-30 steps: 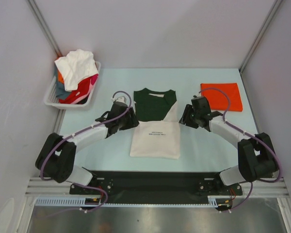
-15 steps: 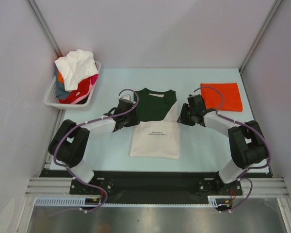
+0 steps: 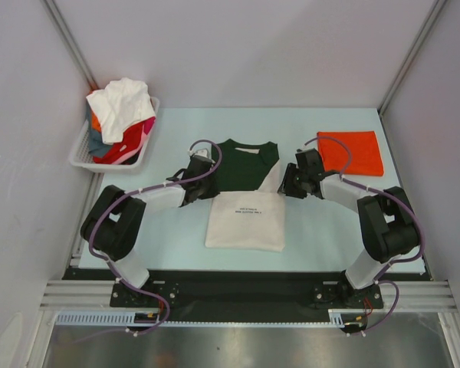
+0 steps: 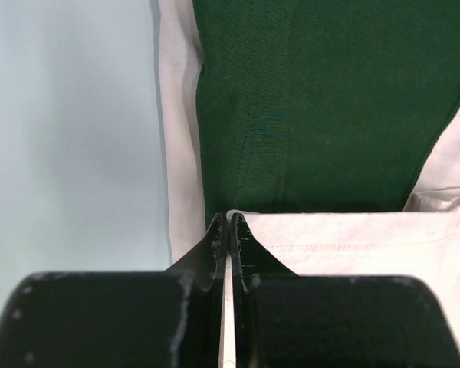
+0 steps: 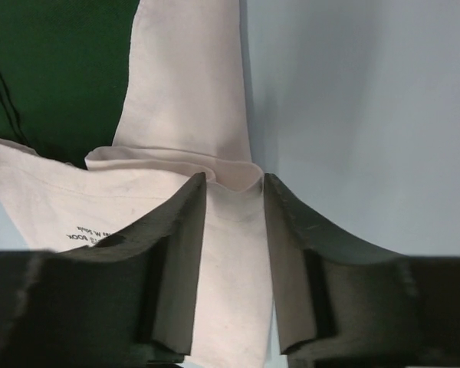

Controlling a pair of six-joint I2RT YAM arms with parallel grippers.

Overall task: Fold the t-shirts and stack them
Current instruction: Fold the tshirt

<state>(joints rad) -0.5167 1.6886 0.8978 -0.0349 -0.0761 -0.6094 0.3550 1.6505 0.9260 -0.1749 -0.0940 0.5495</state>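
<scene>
Chest print (image 3: 244, 208) on the cream t-shirt (image 3: 245, 230) is too small to read

A lab cell: plain walls (image 3: 245, 54), aluminium rails (image 3: 69, 294).

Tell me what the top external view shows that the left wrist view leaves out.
Top external only: the white basket heaped with shirts, the folded orange shirt, and the right pincer at the right edge of the cream-and-green shirt. Left wrist only: the left pincer closed tight, a thin sliver of cream cloth between its tips. Both: that shirt, lying on the pale table.
</scene>
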